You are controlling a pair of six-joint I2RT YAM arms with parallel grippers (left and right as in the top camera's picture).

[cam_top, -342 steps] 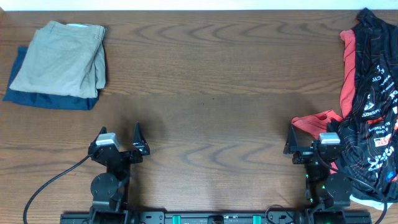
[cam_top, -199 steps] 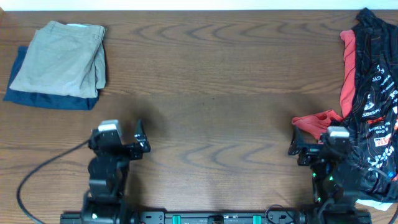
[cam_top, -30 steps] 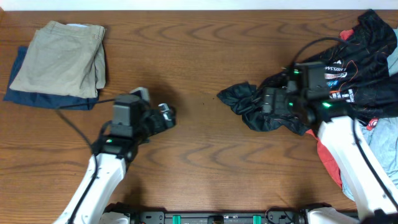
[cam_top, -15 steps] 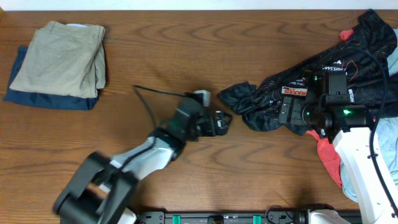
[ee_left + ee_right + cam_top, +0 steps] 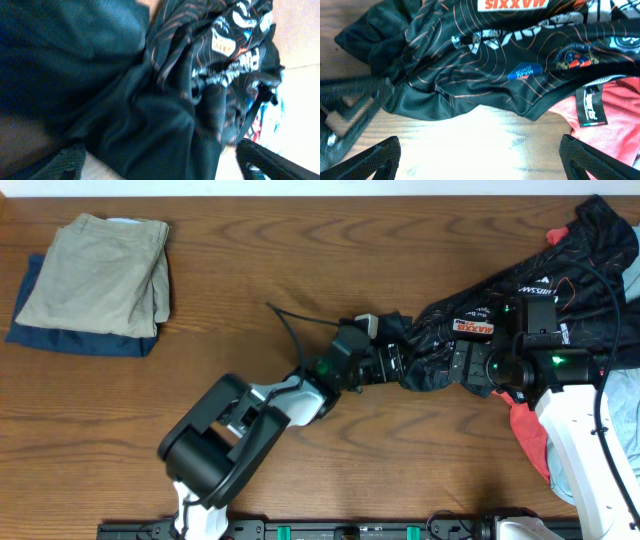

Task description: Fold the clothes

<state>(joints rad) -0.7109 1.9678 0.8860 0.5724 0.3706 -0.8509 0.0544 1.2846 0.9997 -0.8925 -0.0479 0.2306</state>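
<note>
The clothes (image 5: 500, 300), a black jersey with orange-red lines and sponsor logos, lie stretched from the table's far right corner to its middle. My left gripper (image 5: 392, 362) is at the jersey's bunched left end. In the left wrist view dark cloth (image 5: 150, 100) fills the frame, and the left gripper (image 5: 160, 167) stands open with a fold lying between its fingers (image 5: 265, 161). My right gripper (image 5: 462, 366) is open just in front of the jersey's near hem (image 5: 485, 105). Only bare wood shows between the right gripper's (image 5: 480, 160) fingers.
Folded beige trousers (image 5: 100, 275) on a navy garment lie at the far left. A red garment (image 5: 525, 420) and a light blue cloth (image 5: 620, 395) lie at the right under my right arm. The left gripper's finger (image 5: 350, 100) shows in the right wrist view.
My left arm has swung right across the table to the jersey's left end. My right gripper has backed off to the right, away from the bunched cloth.
</note>
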